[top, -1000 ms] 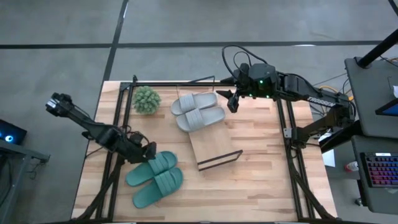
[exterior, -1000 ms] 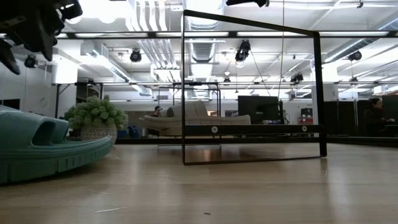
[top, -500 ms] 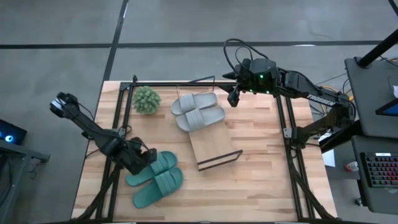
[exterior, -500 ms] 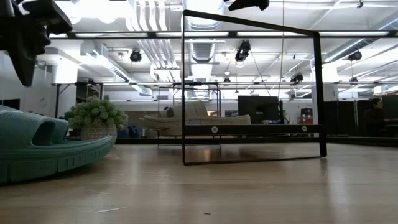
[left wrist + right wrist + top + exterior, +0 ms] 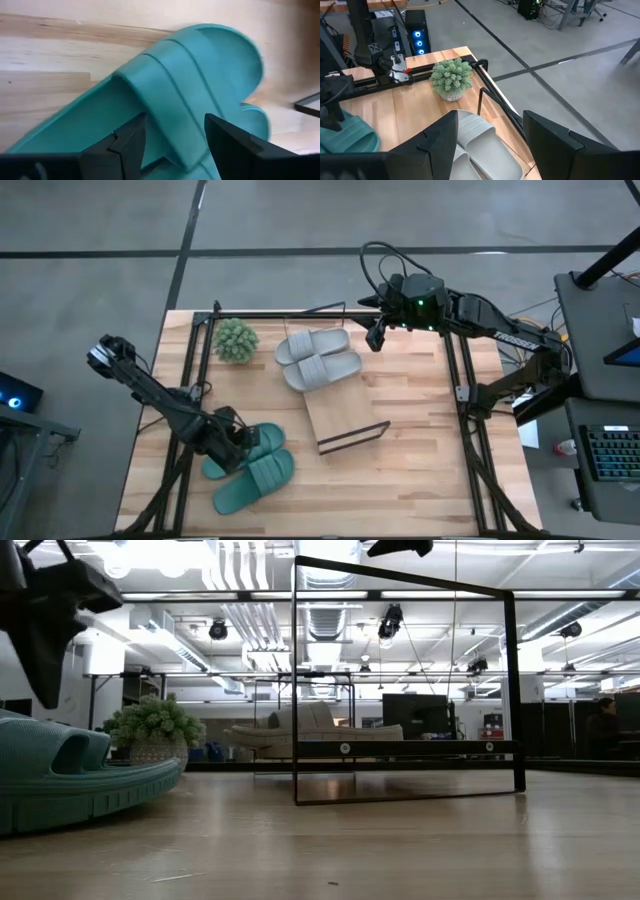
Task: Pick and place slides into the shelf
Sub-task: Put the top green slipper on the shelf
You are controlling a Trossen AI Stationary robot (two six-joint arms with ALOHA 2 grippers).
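While the left gripper (image 5: 236,442) hung open over the teal slides (image 5: 252,468) at the table's near left, the right gripper (image 5: 376,335) waited wide beside the grey slides (image 5: 318,357) on the shelf (image 5: 340,415).

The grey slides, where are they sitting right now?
From above, the grey slides lie side by side near the table's far edge, just right of the little plant, on the far end of the shelf.
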